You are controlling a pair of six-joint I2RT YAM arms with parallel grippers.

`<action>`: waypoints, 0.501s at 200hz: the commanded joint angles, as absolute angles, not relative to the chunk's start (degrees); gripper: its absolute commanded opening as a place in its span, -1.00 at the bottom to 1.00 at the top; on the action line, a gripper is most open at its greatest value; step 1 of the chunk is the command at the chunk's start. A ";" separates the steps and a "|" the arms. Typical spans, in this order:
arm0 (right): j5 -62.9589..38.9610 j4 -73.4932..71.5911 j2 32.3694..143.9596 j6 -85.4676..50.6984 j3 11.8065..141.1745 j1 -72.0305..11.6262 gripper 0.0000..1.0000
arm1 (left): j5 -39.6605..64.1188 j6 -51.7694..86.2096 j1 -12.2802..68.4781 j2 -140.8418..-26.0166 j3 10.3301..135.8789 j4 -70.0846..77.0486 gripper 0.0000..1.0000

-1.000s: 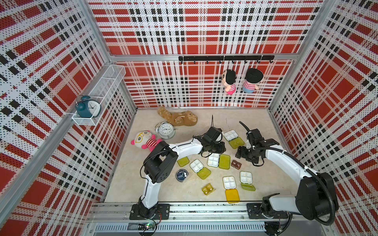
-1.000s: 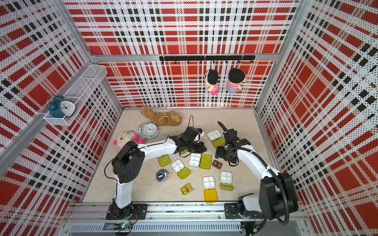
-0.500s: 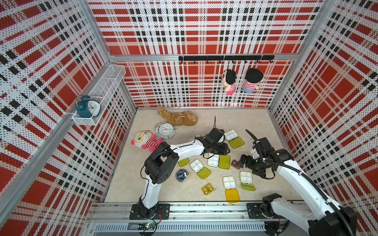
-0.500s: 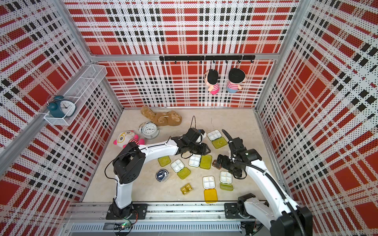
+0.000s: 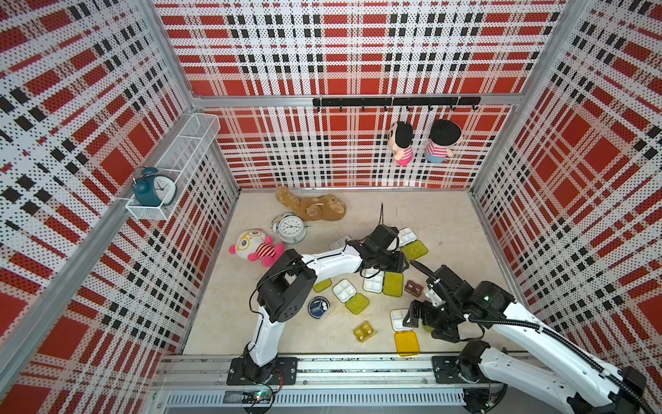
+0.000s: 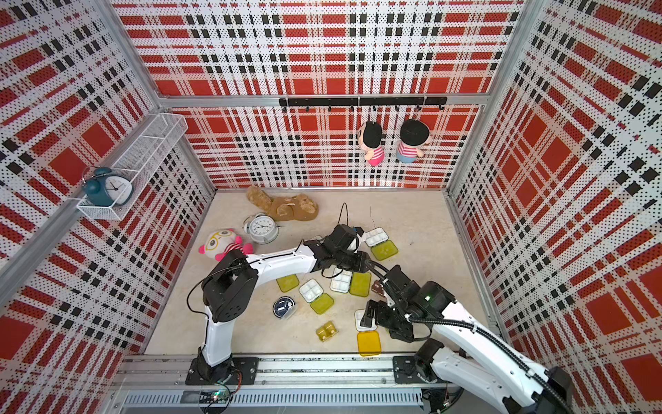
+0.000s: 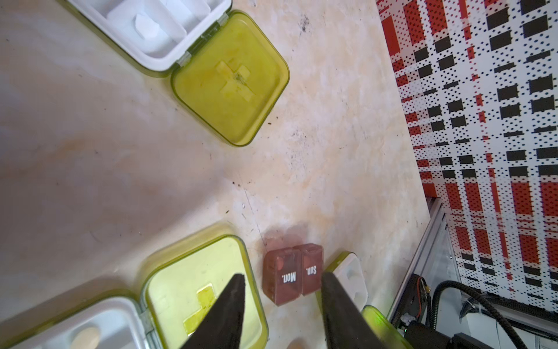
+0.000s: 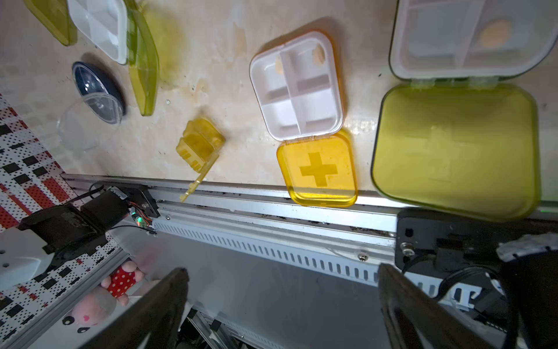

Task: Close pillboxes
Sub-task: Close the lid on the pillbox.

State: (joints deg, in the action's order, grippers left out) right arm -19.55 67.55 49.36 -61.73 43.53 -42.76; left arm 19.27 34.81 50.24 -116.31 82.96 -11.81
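Observation:
Several pillboxes lie open on the beige floor, white trays beside flat lime lids [image 5: 393, 284]. My left gripper [image 7: 283, 275] is open and holds nothing; its tips hang over a lime lid [image 7: 193, 290] and just short of a shut brown pillbox [image 7: 291, 273] marked Mon. and Sun. My right gripper [image 8: 282, 270] stands wide open and empty above the front rail. In a top view it [image 5: 417, 317] hovers at the pillbox with the orange-yellow lid [image 5: 407, 343]. An amber pillbox [image 5: 364, 331] and a round navy one [image 5: 318, 307] lie open nearby.
A white alarm clock [image 5: 291, 228], a brown plush [image 5: 315, 208] and a pink-and-white plush [image 5: 256, 245] lie at the back left. The metal front rail [image 5: 358, 365] runs just in front of the orange-yellow lid. Plaid walls close in on three sides.
My right arm has swung from the brown pillbox toward the front rail and its jaws have spread wide. The left gripper's jaws have parted while that arm stayed near the middle.

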 commanded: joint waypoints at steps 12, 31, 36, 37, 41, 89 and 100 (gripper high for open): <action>-19.26 65.29 49.89 -66.20 39.85 -44.38 1.00 | 18.95 35.51 50.54 -115.62 81.71 -10.27 -0.10; -19.79 60.92 50.95 -66.16 36.68 -44.39 0.99 | 18.06 35.51 50.48 -114.32 80.58 -10.28 -0.10; -20.11 59.53 51.37 -66.23 35.73 -44.38 1.00 | 17.78 35.51 50.46 -113.97 80.19 -10.23 -0.10; -20.25 59.16 51.39 -66.29 35.53 -44.38 1.00 | 17.72 35.51 50.45 -113.89 80.13 -10.26 -0.10; -20.48 57.94 51.77 -66.40 34.73 -44.43 1.00 | 17.48 35.51 50.45 -113.59 79.80 -10.24 -0.10; -17.22 56.18 56.34 -61.50 32.49 -41.31 0.99 | 16.35 35.65 49.58 -111.41 77.19 -10.29 -0.10; -16.31 57.05 56.20 -60.01 33.30 -39.47 0.99 | 16.44 35.64 49.31 -111.35 77.17 -10.32 -0.10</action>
State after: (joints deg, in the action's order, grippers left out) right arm -19.29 57.30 56.42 -62.76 31.97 -42.13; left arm 17.34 35.75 49.98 -114.02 77.73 -11.16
